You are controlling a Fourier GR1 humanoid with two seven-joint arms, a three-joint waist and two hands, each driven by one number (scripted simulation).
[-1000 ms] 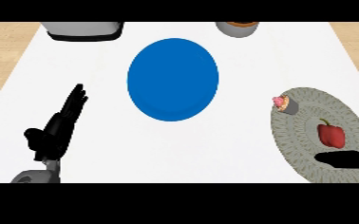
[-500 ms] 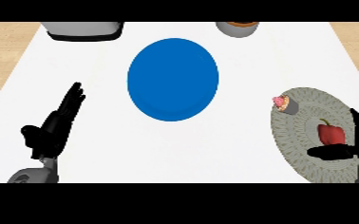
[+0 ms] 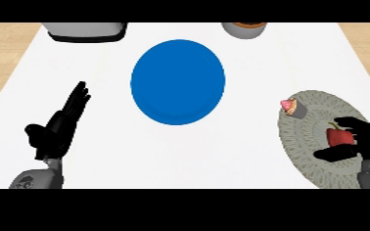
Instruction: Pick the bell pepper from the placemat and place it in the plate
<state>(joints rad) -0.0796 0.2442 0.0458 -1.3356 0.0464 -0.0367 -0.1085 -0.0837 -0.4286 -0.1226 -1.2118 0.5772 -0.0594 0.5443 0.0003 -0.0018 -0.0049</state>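
Observation:
A red bell pepper point(image 3: 339, 137) stands on the round grey placemat point(image 3: 307, 142) at the right. My right hand point(image 3: 341, 154) comes in from the right edge and brackets the pepper, with fingers point(image 3: 354, 123) curved just beyond its stem and the thumb just below it. I see no closed hold on it. The blue plate point(image 3: 177, 81) lies bare in the middle of the white counter. My left hand point(image 3: 56, 129) rests open at the lower left, fingers straight and pointing up.
A small pink cupcake point(image 3: 291, 107) sits on the placemat's upper left edge. A grey appliance point(image 3: 84, 31) stands at the back left and a grey pot point(image 3: 245, 29) at the back, right of centre.
My right hand has come further in from the right edge, and its fingers and thumb now sit on either side of the pepper. The left hand has barely moved.

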